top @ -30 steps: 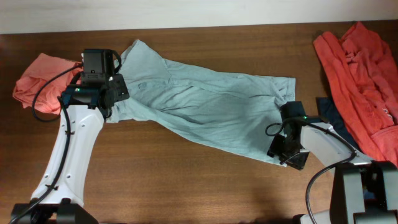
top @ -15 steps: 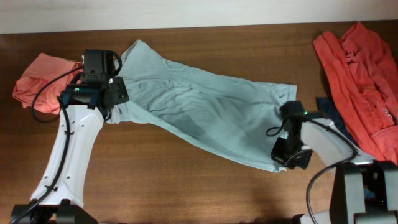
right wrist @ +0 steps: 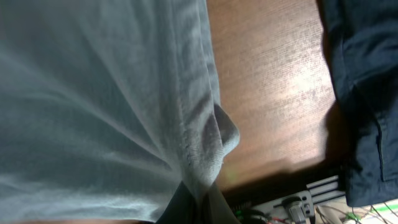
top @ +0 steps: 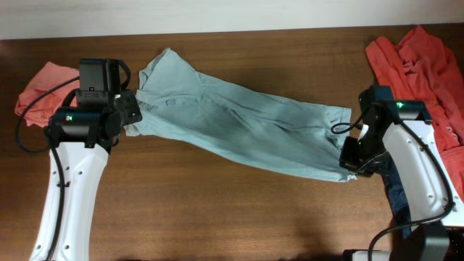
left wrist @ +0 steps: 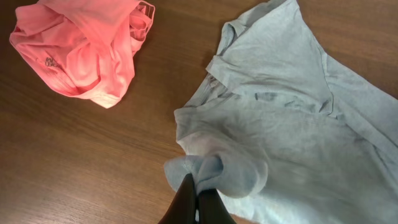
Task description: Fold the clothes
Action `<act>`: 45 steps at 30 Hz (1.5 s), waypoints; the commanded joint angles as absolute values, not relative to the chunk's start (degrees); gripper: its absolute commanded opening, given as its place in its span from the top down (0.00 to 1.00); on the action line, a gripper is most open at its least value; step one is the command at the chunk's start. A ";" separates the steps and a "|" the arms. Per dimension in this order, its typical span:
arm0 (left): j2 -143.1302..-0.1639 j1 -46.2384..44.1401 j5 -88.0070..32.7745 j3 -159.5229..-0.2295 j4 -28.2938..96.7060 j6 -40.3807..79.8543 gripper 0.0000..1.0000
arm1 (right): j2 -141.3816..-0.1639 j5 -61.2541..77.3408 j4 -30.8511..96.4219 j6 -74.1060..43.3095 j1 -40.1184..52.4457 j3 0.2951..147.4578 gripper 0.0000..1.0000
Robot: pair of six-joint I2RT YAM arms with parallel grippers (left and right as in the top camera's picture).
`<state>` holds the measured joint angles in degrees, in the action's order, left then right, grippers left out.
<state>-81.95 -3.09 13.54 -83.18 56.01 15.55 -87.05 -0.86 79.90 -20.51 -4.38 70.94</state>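
Pale blue-green T-shirt (top: pixel 239 127) spans table (top: pixel 217 210) on diagonal, long axis running upper left to lower right in overhead view. Left gripper (left wrist: pixel 198 186) clamped on bunched fold at shirt's left edge. Right gripper (right wrist: pixel 196 190) pinches hem at opposite end. Cloth lies between arms, each nearest its own end. Salmon-pink garment (top: pixel 43 83) sits just beyond left gripper, navy garment (right wrist: pixel 367 93) beside right. Fold likely calls for carrying near long edge across that axis toward far one.
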 commanded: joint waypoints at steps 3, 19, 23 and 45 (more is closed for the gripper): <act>-83.11 -2.96 14.35 -83.88 54.19 14.63 1.00 | -86.61 -1.76 75.72 -19.70 -4.58 71.37 0.96; -95.00 -2.96 14.33 -83.88 45.39 14.63 0.99 | -87.37 -2.20 61.89 -19.94 -4.60 64.40 0.96; -96.95 -2.96 14.33 -83.88 41.69 14.66 0.99 | -89.14 -3.29 56.49 -19.88 -4.58 63.20 0.96; -111.70 -3.01 14.35 -83.88 23.99 14.63 0.99 | -101.60 -8.23 44.53 -19.75 -4.64 63.20 0.96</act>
<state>-110.00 -3.11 13.76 -83.15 26.06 15.38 -99.55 -6.63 44.97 -19.49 -4.38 63.51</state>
